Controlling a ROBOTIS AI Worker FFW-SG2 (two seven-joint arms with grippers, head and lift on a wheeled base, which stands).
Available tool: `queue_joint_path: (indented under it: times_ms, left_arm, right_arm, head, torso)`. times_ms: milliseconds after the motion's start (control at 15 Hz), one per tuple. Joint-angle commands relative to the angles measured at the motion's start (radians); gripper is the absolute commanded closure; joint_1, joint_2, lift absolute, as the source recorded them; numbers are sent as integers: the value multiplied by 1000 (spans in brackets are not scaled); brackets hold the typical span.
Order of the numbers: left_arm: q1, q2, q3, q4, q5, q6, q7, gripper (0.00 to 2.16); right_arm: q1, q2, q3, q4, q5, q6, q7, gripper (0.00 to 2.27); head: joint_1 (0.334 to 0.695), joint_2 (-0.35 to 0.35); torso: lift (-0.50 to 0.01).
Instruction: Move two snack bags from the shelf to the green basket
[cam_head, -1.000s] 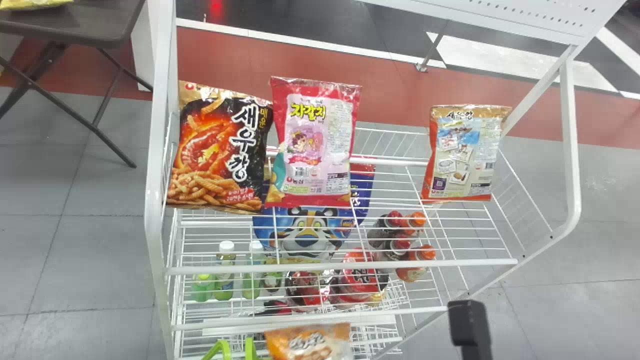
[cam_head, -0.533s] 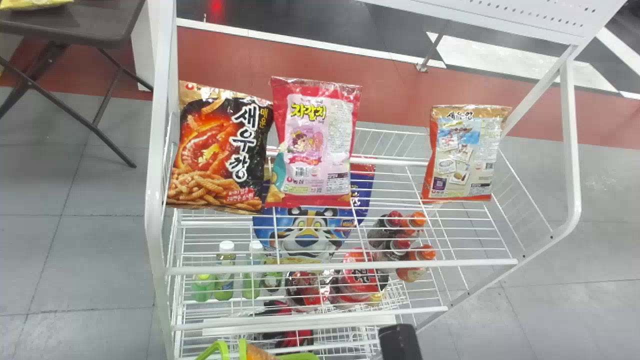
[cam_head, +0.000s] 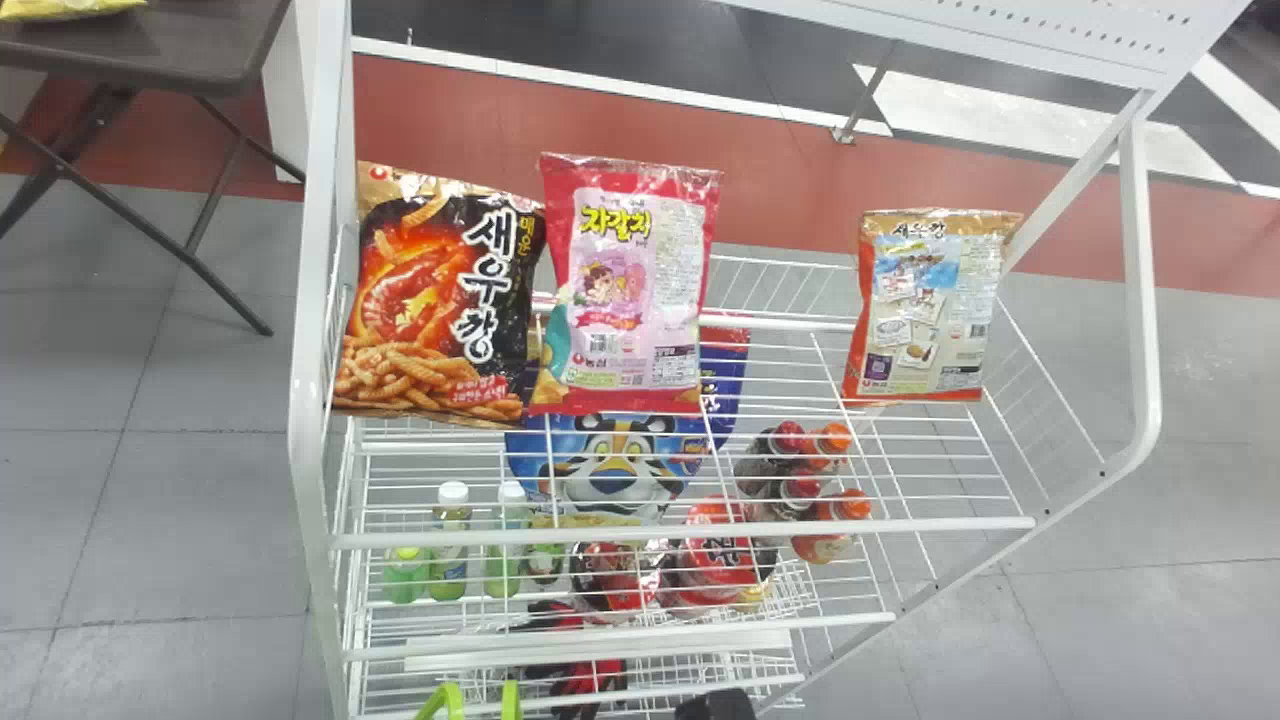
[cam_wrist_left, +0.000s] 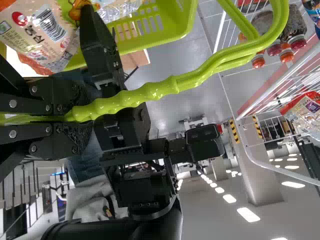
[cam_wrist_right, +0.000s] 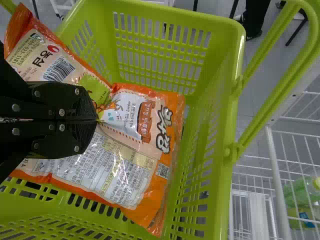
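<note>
The right claw (cam_wrist_right: 93, 120) is pinched tight on an orange snack bag (cam_wrist_right: 132, 175) within the green basket (cam_wrist_right: 233, 55); the left claw (cam_wrist_left: 83, 115) is clamped round the basket's handles (cam_wrist_left: 150, 91). Best to lower the bag until it is supported, then spread the right claw evenly so the film doesn't snag, while the left keeps the basket steady. Whether the bag touches bottom, or a 2nd lies beneath, I can't tell. In the head view, the handles are cut off toward 7 o'clock.
</note>
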Motion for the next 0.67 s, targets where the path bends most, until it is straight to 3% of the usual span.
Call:
queue_joint_path:
  times_ms: [0, 400, 600]
  left_arm:
    - [0, 1, 0, -2, 0, 0, -1, 2145]
    - [0, 3, -2, -5, 0, 3, -1, 2145]
    - [0, 4, -3, -9, 0, 3, -1, 2145]
  right_arm:
    - [-8, -2, -28, -13, 15, -40, 0, -2]
    - [1, 1, -171, -86, -36, -40, 63, 63]
    - [-2, 12, -254, -114, -48, -285, 98, 73]
  head:
    - [695, -350]
    - [695, -350]
    - [695, -350]
  torso:
    - [-16]
    - [-16]
    - [-16]
